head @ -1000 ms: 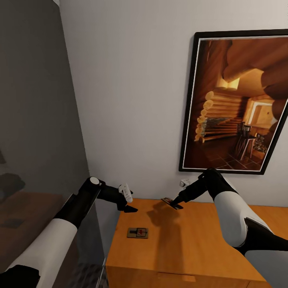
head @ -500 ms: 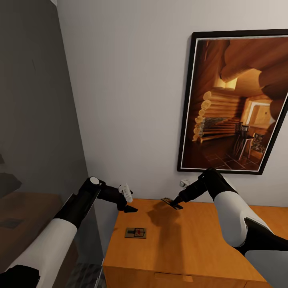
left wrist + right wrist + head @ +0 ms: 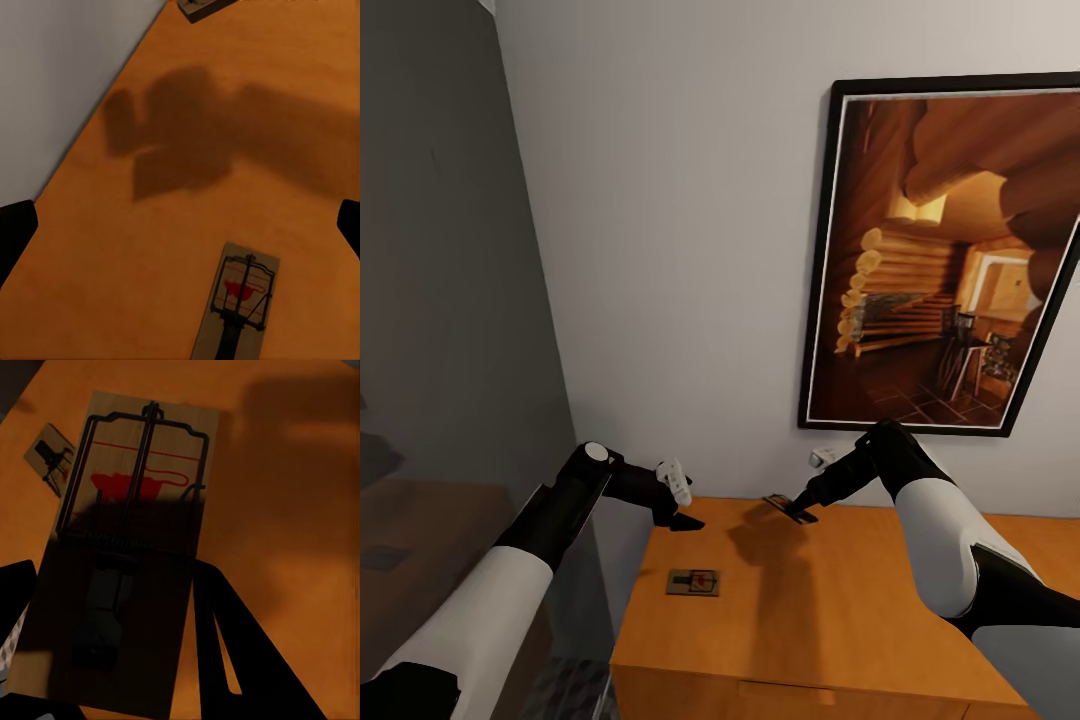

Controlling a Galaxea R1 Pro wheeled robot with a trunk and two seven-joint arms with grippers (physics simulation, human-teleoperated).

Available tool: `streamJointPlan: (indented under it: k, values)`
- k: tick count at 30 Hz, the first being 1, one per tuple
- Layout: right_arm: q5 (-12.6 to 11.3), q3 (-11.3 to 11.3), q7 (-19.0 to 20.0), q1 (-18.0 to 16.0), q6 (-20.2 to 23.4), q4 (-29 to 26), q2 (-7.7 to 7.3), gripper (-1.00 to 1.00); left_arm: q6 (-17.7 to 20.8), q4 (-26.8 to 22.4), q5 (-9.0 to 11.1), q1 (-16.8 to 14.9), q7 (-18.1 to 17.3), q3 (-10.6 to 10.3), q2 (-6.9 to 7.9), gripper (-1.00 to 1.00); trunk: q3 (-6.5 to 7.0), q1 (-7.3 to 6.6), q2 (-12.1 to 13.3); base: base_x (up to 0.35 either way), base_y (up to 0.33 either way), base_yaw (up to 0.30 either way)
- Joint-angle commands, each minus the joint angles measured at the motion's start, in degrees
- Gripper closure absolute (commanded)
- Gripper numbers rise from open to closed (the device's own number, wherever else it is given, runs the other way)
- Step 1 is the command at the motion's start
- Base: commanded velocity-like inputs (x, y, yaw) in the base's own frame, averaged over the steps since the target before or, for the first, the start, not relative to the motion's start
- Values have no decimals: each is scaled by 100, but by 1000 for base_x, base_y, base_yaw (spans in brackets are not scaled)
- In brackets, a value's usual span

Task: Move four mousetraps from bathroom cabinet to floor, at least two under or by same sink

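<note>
one mousetrap (image 3: 784,503) in the right tool (image 3: 792,510) as before — left tool (image 3: 682,517) open — camera shifted

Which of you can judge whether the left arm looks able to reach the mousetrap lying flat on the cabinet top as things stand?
Probably yes. The open left gripper hangs above the cabinet top, near the lying mousetrap, with nothing between them.
</note>
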Motion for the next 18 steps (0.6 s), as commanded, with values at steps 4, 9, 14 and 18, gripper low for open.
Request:
streamJointPlan:
  k: [4,9,14,18]
  values:
    - [-4,-2,17,0,36,0,0,100,0,1,0,2,1,1,0,-100,0,0,0,0,-14,0]
    - [4,-28,-1,-8,-57,96,98,100,-26,98,98,99,20,-97,-98,-100,0,0,0,0,-2,0]
    - [-6,-28,-36,-6,-75,135,261,100,-24,168,102,261,32,-132,-261,-100,0,0,0,0,0,0]
    - [-6,-28,-177,-1,-130,139,391,100,-41,297,88,391,55,-127,-390,-100,0,0,0,0,0,0]
